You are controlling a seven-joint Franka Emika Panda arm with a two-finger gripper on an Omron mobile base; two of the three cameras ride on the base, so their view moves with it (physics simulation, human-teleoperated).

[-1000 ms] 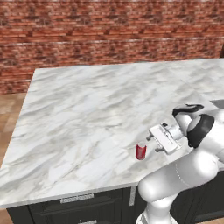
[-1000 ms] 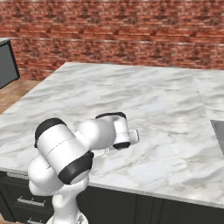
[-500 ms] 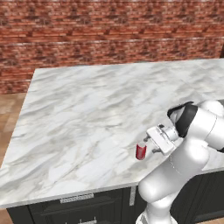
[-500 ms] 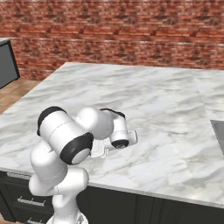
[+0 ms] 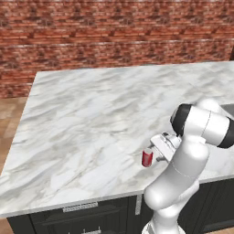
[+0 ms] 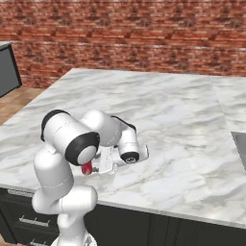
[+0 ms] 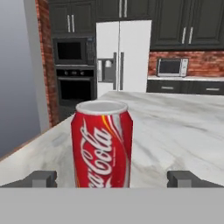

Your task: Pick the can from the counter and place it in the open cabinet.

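Note:
The small red can (image 5: 147,157) with a silver top stands upright on the white marble counter (image 5: 91,114), near its front edge. My gripper (image 5: 155,152) reaches low over the slab from the right, right next to the can. In the hand view the can (image 7: 103,144) fills the middle, and my open gripper (image 7: 113,179) has one fingertip (image 7: 41,178) far out on each side of it, not touching. From the right base view, only a red sliver of the can (image 6: 87,168) shows behind my arm. The cabinet is under the counter.
In the hand view, a white fridge (image 7: 122,52), a wall oven (image 7: 74,70), a microwave (image 7: 171,67) and dark shut cupboards stand across the room. A brick wall (image 5: 114,36) backs the counter. A dark panel (image 6: 7,69) stands at the far left.
My arm's elbow has swung up and over the hand, and the hand has edged a little closer to the can. The can has not moved and the jaws have stayed wide.

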